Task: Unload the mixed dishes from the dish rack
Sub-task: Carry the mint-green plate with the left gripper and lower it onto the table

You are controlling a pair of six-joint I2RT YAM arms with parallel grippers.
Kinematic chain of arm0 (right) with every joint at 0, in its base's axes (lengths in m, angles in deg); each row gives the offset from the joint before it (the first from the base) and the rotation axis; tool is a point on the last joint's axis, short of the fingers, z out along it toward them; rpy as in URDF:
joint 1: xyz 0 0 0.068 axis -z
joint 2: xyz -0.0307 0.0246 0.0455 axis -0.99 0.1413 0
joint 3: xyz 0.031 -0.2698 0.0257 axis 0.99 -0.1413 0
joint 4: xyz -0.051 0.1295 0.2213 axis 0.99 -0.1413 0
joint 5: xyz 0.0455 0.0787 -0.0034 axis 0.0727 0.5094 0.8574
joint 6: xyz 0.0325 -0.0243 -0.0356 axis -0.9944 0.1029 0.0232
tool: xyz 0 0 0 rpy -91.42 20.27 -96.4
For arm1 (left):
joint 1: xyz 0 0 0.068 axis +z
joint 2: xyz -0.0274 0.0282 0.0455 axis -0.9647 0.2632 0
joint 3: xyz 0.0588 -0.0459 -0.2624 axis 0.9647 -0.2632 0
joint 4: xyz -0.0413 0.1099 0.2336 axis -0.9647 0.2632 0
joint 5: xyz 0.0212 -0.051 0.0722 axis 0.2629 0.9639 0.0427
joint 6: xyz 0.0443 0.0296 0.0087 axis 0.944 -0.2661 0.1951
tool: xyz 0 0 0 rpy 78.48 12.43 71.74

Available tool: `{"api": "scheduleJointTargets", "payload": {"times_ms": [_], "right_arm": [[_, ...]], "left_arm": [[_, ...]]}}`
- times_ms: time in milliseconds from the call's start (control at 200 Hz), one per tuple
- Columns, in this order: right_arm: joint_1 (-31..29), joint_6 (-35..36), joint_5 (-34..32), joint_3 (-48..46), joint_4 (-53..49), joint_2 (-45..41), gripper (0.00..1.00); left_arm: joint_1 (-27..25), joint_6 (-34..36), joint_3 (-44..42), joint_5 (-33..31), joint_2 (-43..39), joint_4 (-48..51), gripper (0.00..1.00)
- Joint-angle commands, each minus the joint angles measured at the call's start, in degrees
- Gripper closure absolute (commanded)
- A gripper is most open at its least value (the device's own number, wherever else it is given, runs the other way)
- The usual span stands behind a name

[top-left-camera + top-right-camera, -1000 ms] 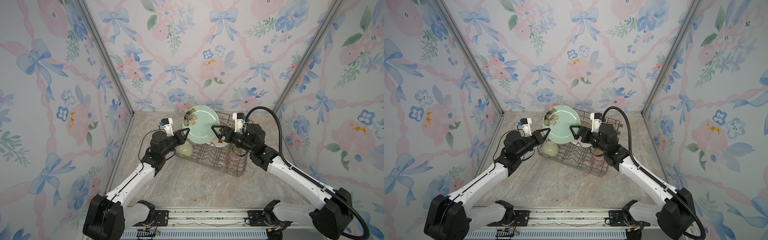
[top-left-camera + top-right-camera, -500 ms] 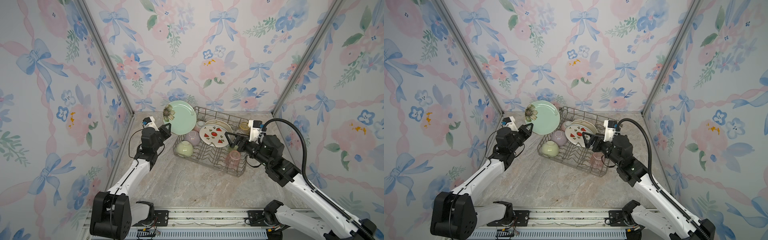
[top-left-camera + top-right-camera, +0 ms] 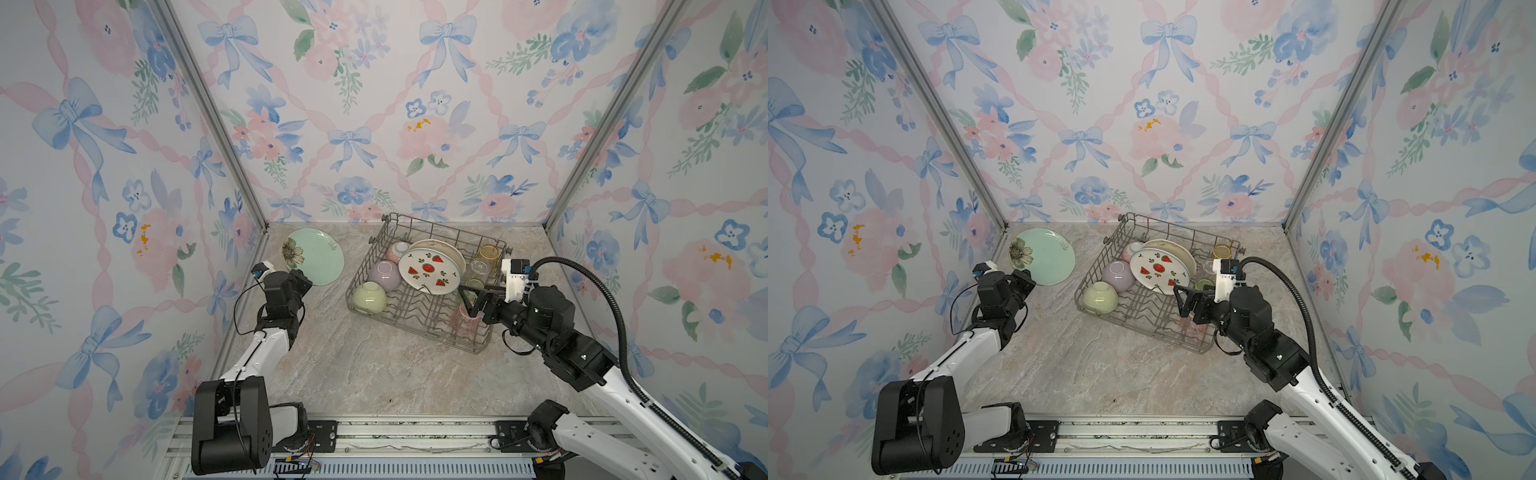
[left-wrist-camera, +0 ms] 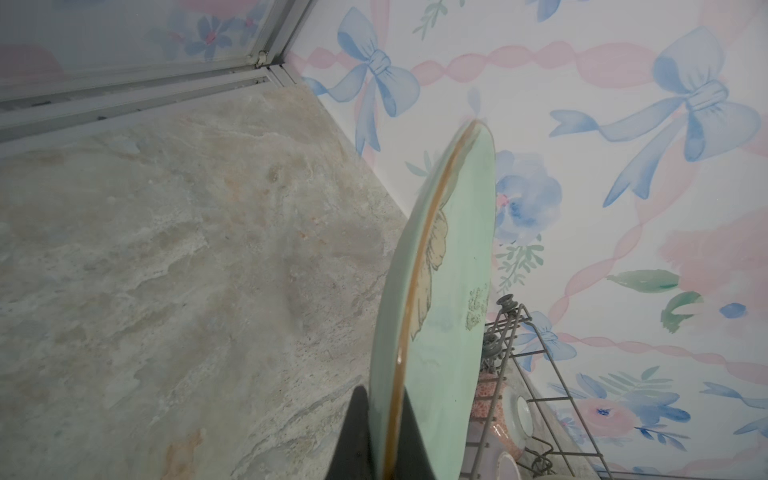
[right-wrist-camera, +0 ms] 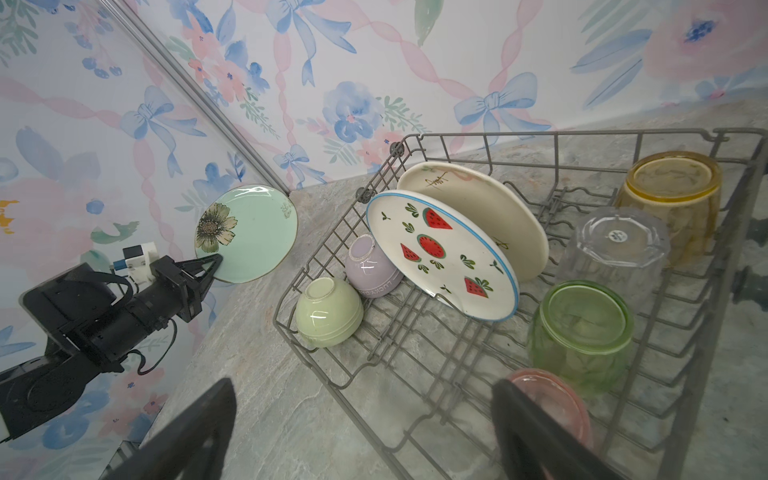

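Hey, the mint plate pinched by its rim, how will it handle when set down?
The mint plate looks like glossy glazed ceramic: probably stiff, slippery, chippable. The left gripper pinches only its rim, so it may pivot. Held tilted, it would likely tip flat once released.

Three walls close the cell: back wall, left wall, right wall. All papered alike: pale ground, blue bows, pink ribbon lattice, pink and blue flowers, green sprigs. Grey aluminium posts run up both back corners. Floor is a beige marble-look tabletop, veined, matte. Slotted aluminium rail along the near edge. Light soft and even, shadows faint
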Motion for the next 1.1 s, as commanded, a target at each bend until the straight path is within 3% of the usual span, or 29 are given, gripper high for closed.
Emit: {"api": "scheduleJointTargets", "payload": {"times_ms": [0, 980, 1030, 1095], "right_arm": [[-0.7, 1.4, -2.0, -0.6, -3.1, 0.9, 0.03], [-0.9, 0.4, -5.4, -2.2, -5.9, 3.0, 0.03], [-0.9, 0.3, -5.4, -2.0, -6.0, 3.3, 0.03], [-0.9, 0.2, -5.6, -1.7, -6.4, 3.8, 0.03]], "left_arm": [[1.0, -0.1, -0.7, 0.2, -3.8, -6.8, 1.0], [2.6, -4.3, -14.7, 0.0, -2.7, -5.9, 1.0], [2.8, -4.3, -15.1, 0.0, -2.7, -5.8, 0.89], [3.1, -4.3, -15.8, -0.2, -3.1, -5.5, 0.89]]}}
